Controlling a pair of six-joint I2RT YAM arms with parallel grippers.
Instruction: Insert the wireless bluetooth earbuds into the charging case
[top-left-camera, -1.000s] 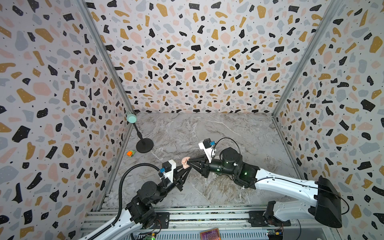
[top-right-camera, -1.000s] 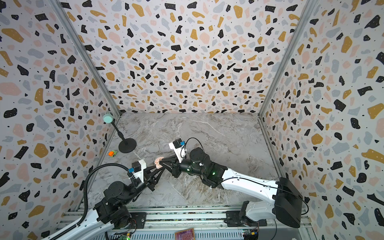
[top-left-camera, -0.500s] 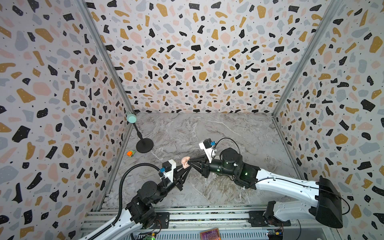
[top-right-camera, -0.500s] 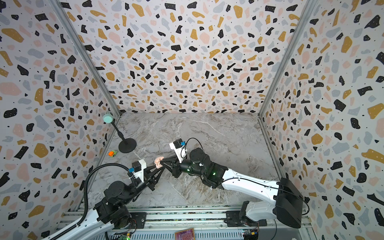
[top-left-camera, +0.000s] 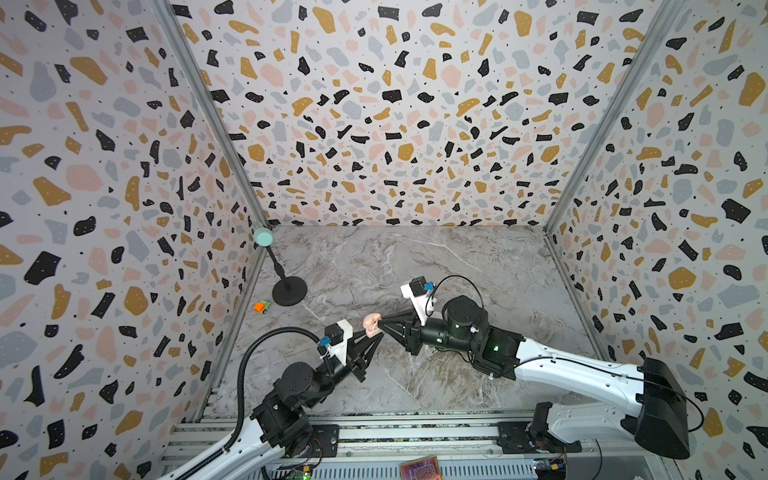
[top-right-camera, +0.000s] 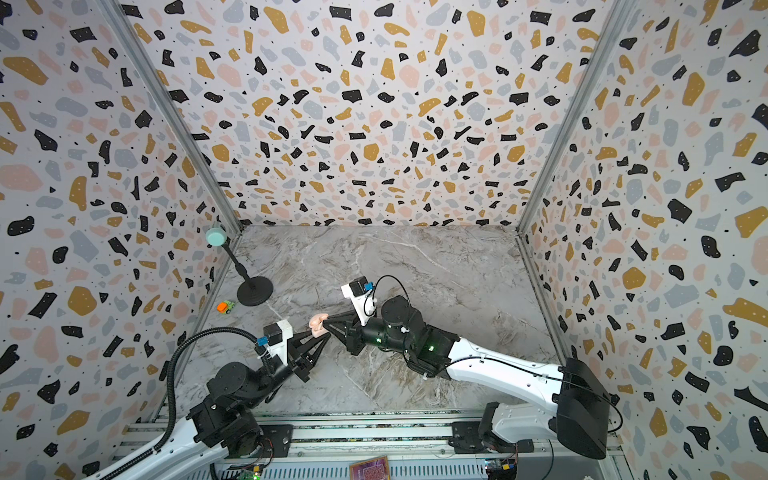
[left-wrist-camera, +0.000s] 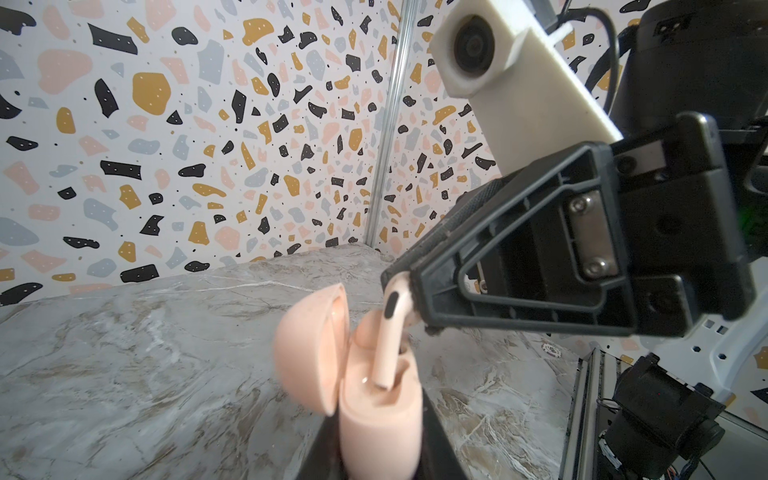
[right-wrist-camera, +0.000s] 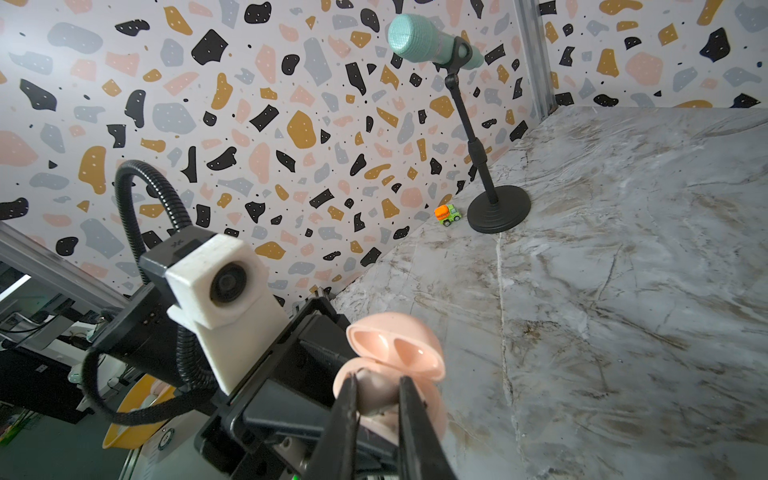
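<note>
right tool (right-wrist-camera: 376, 399) pinches earbud (left-wrist-camera: 388, 332), stem in open case (left-wrist-camera: 378, 428) clamped by left tool (left-wrist-camera: 380, 455).

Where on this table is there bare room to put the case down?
Bare marble runs from the mic stand to the right wall, along the back wall. Another lies along the front rail. Crowded: the left edge with stand and toy truck, and the middle, where the left pincer and right pincer meet at the case.
</note>
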